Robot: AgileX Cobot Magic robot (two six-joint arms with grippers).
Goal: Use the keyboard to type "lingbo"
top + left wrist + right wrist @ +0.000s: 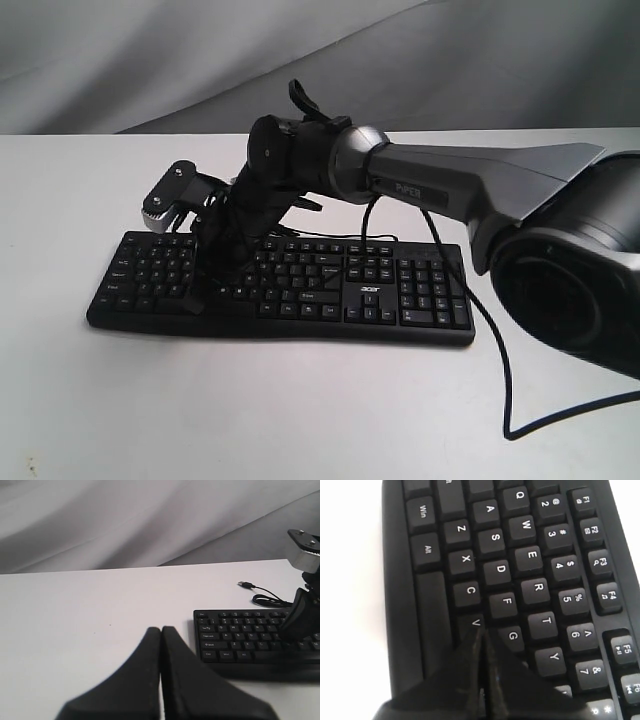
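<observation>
- The keyboard point(320, 295) is lying flat in the middle of the white surface point(250, 410), its long edge running left to right.
- The right hand point(481, 632), its fingers pressed together into one point and gripping nothing, is reaching across to the keyboard's left half. Its tip is sitting between the V key point(475, 622) and the G key point(512, 636); whether it is touching is unclear.
- The left hand point(161, 630), likewise closed and empty, is waiting over bare surface left of the keyboard.
- Judging by position, the "g" or "b" stroke is being made. The next move is calling for a straight, single-key press, then a lift and a shift right.
</observation>
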